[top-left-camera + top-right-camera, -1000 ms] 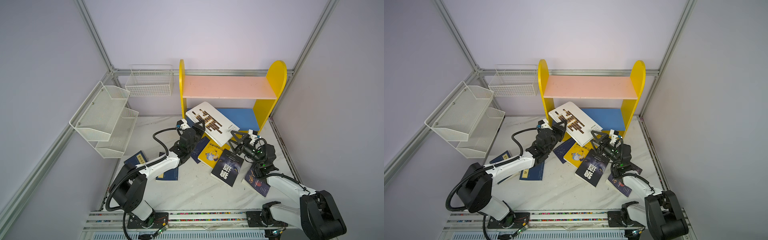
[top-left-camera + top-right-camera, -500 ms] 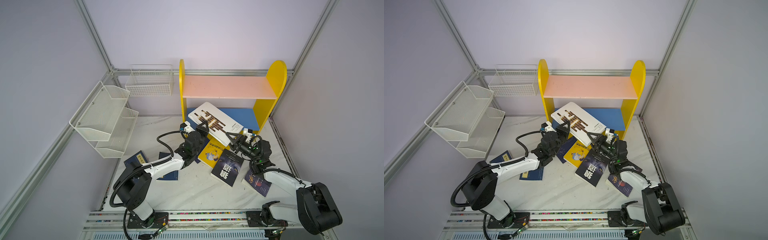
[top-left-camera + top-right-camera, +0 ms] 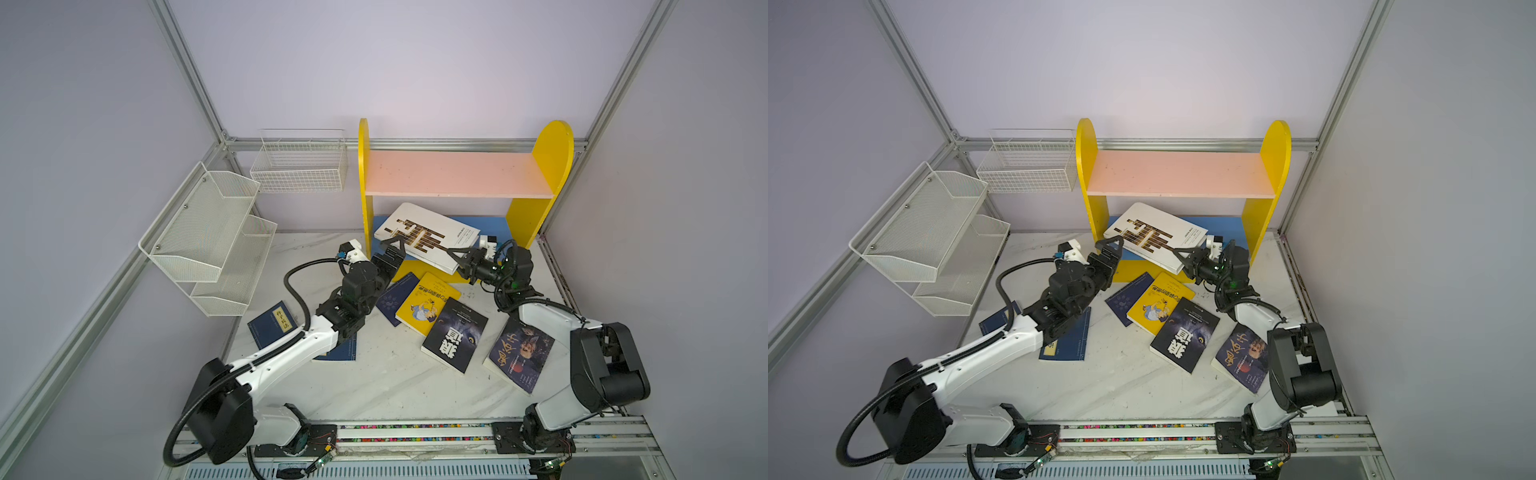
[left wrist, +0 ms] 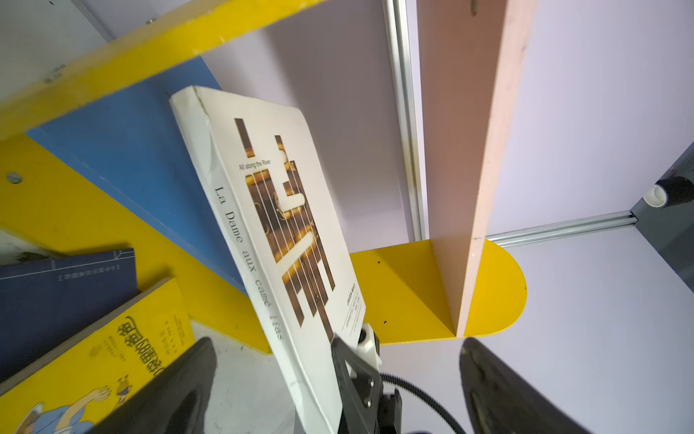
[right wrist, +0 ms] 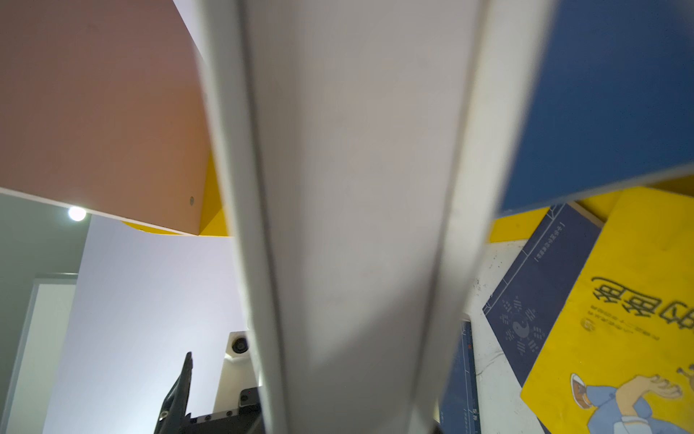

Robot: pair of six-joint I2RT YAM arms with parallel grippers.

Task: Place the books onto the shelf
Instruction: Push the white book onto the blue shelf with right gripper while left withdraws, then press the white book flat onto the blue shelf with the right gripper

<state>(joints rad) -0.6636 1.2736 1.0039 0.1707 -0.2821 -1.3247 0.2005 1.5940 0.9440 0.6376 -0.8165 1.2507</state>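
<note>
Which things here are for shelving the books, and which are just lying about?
For the job: white book, yellow book, navy books, dark books, shelf.
Just lying about: mesh rack, wire basket.

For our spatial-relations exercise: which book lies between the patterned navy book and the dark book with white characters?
The yellow book, shown in both top views.

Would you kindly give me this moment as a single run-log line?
left pincer: open, beside white book | right pincer: shut on white book's edge | white book: tilted over blue lower board of shelf
</note>
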